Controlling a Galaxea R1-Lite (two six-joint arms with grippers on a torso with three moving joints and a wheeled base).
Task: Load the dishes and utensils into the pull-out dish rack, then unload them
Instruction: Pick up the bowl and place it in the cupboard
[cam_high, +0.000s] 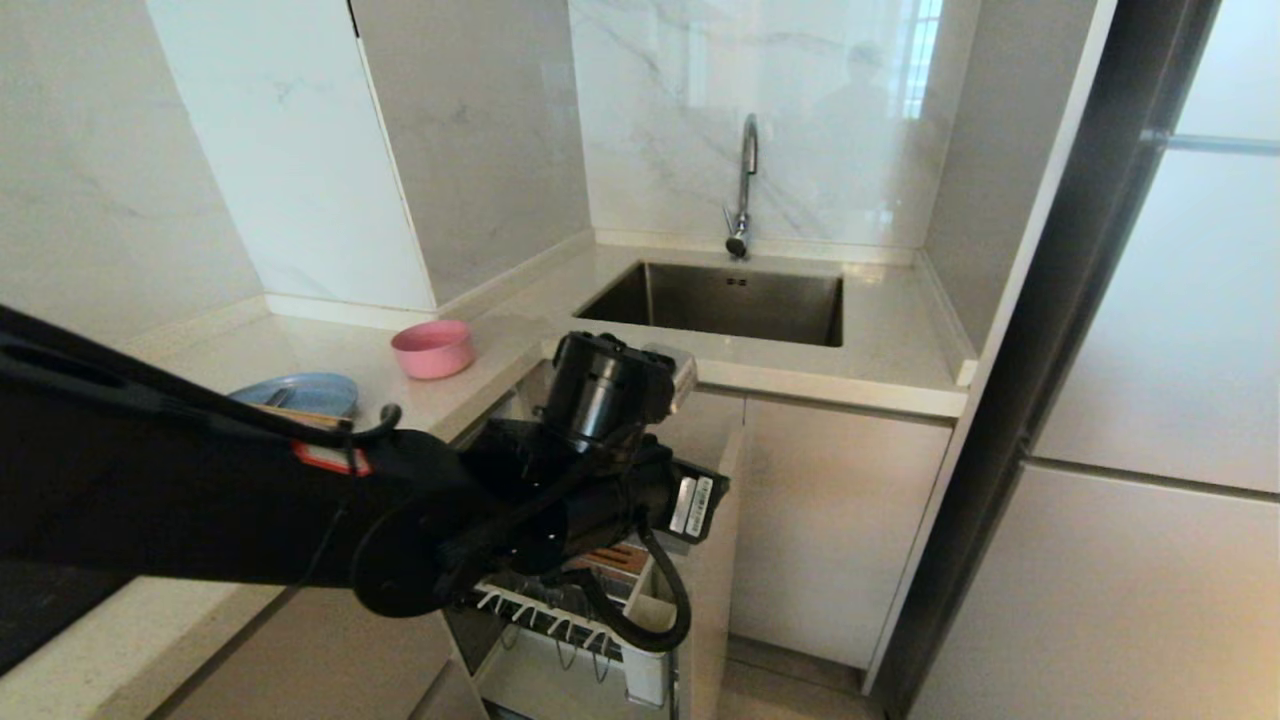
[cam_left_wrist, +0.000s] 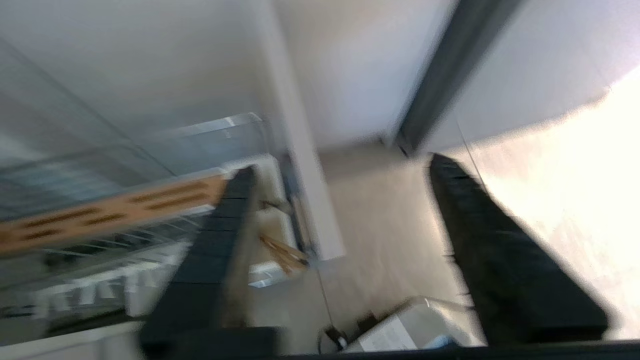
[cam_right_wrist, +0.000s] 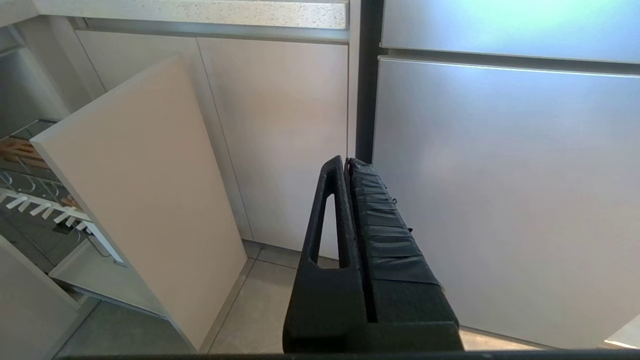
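Because the pull-out dish rack stands open below the counter edge, the left gripper hangs over its utensil cups, jaws parted with nothing between them. The chopsticks lie on the blue plate, so this does not look like a release after loading. The right gripper is parked low by the cabinet fronts, its fingers pressed together and empty. Farther back on the countertop the blue plate and pink bowl sit apart, probably awaiting loading. The spoon I cannot find.
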